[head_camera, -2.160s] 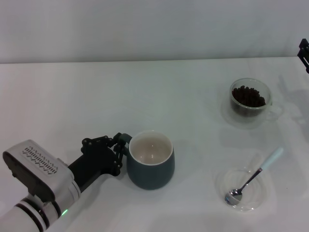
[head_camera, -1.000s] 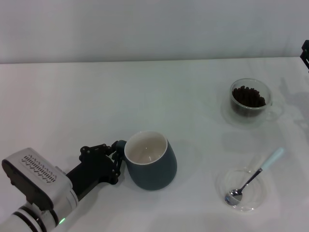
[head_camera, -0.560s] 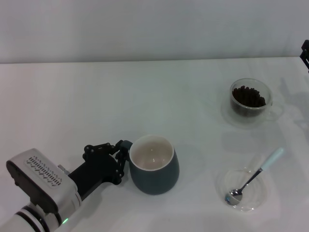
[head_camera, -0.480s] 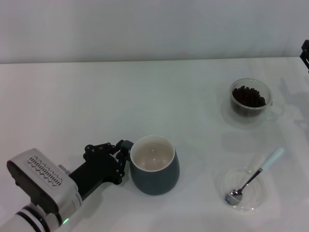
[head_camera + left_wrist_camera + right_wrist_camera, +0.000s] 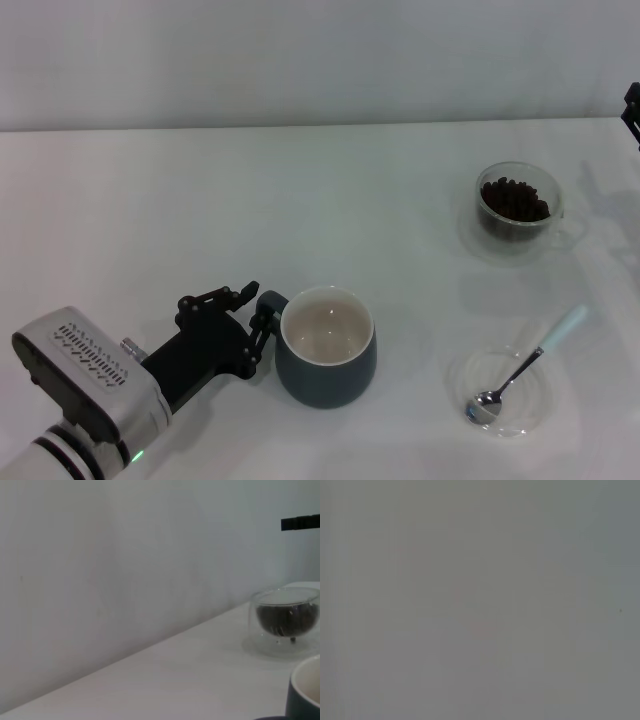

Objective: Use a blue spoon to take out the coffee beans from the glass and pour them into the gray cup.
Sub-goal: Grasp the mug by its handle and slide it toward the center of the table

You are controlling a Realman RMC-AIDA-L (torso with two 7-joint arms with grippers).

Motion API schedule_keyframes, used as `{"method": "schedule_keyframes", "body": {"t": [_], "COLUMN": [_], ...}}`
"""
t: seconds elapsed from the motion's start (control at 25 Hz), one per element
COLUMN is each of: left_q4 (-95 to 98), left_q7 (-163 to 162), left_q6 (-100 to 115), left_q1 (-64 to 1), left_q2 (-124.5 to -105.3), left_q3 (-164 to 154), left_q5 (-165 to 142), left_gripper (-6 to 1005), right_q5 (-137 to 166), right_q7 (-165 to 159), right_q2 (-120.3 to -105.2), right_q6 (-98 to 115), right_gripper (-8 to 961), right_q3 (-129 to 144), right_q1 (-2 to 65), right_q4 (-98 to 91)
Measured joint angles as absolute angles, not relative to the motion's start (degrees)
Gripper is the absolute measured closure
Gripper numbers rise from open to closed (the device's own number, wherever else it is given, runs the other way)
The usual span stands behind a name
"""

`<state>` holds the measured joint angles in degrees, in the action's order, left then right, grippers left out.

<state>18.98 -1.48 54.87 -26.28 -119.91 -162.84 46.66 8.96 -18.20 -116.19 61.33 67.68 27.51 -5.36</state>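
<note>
The gray cup (image 5: 330,373) stands at the front middle of the white table, its creamy inside bare. My left gripper (image 5: 259,320) is opening at its loop handle on the left. The cup's rim also shows in the left wrist view (image 5: 306,689). The glass (image 5: 518,207) with coffee beans (image 5: 514,198) stands at the back right; it also shows in the left wrist view (image 5: 286,619). The blue spoon (image 5: 527,364) lies with its bowl in a flat clear saucer (image 5: 455,385) at the front right. My right gripper (image 5: 630,108) is parked at the far right edge.
A plain wall runs behind the table's far edge. Bare tabletop lies between the cup and the glass. The right wrist view shows only a blank grey surface.
My left gripper has slid the gray cup to the right and a little toward the front. The glass, spoon and right arm have not moved.
</note>
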Motion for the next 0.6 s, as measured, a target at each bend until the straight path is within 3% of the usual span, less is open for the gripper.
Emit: {"method": "schedule_keyframes", "body": {"t": [0.6], "left_q4": [19.61], "left_q7": [2.13], "left_q6": [59.31], "left_q1": [-21.63], "left_q2": [-119.83], "left_q3": [-162.45], "left_q5": [46.87], "left_gripper": [565], "right_q5": [8.70], "right_q7": [-18.19], "right_q2": [-116.13], "right_q6": [61.26], "right_gripper": [184], "right_q3": [67.67], "right_q1": [27.51], "right_q4": [-5.44]}}
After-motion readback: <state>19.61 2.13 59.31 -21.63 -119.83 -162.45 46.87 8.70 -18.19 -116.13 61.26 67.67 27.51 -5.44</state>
